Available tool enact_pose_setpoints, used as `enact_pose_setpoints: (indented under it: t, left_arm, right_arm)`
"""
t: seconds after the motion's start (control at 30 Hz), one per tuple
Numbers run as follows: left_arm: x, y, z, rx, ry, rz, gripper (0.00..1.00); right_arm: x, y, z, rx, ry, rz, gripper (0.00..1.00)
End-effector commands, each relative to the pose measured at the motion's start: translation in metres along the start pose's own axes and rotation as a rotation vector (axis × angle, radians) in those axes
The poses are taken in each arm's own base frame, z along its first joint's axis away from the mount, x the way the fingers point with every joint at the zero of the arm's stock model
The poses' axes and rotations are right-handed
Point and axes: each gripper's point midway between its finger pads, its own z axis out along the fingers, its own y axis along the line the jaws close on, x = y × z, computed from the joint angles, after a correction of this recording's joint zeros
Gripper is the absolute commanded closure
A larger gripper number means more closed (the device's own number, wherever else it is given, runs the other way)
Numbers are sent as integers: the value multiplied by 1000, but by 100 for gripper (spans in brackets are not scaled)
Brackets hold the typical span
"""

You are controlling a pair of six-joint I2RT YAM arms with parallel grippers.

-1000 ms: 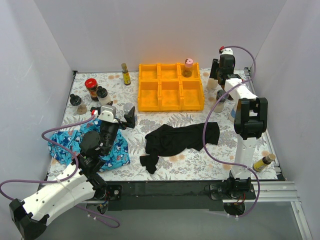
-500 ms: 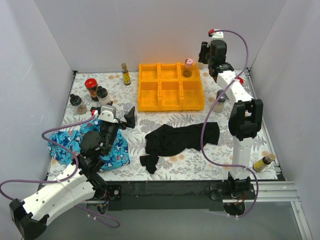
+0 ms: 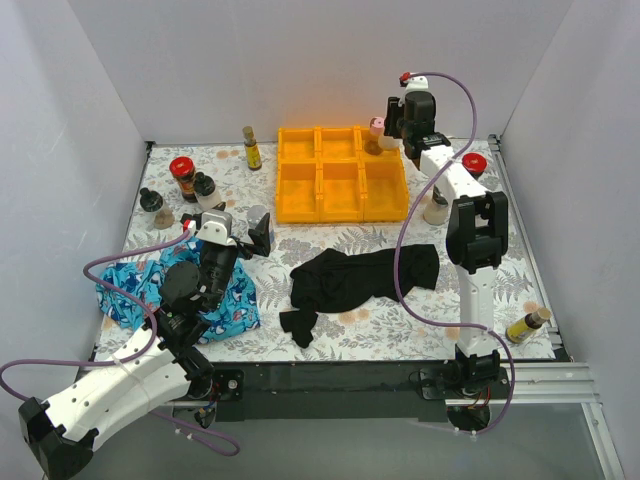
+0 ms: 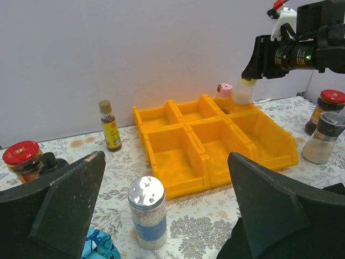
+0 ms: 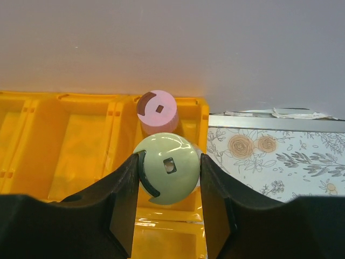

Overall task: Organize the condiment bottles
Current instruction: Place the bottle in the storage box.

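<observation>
Over the back right compartment of the orange tray [image 3: 340, 213], the right gripper [image 5: 168, 181] is clamped on a green-lidded jar [image 5: 168, 164], one finger pressed to each side of the round lid. The jar hangs upright from the jaws. Just behind it, inside that same compartment, stands the pink-lidded jar [image 5: 157, 110]; the two lids are close, and whether they touch cannot be told. Whether the held jar's base has reached the tray floor cannot be told either.

The enclosure's back wall rises close behind the tray, and the tray's right rim lies just beside the right finger. The other five compartments show only their orange floors.

To the right of the tray stand a red-lidded jar [image 4: 326, 110] and a silver-capped jar [image 4: 322, 137], near each other. A yellow-labelled bottle [image 3: 527, 325] lies near the table's front right corner.

The left gripper [image 3: 262, 232] hovers well above the table with its jaws spread wide, holding nothing. A silver-lidded jar [image 4: 146, 213] stands ahead of it, apart from both fingers. Further left are an amber bottle [image 4: 110, 127] near the tray's back left corner, a second red-lidded jar [image 4: 22, 160] and two black-capped bottles [image 3: 205, 188]. A black cloth [image 3: 360, 278] and a blue cloth [image 3: 229, 305] lie on the near half of the table.
</observation>
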Motion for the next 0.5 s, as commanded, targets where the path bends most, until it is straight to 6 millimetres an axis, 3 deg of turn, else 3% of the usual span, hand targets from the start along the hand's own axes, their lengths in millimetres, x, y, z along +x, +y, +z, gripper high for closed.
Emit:
enact_pose_setpoints:
  t: [0.0,0.47]
  left_arm:
    - [-3,0,0,0,-12,1,2]
    - [-2,-1,1,2,-9,4,2]
  right_arm:
    - [-31,20,10,-60,-133,-4,90]
    - [19,25,40,-33,-75,11,85]
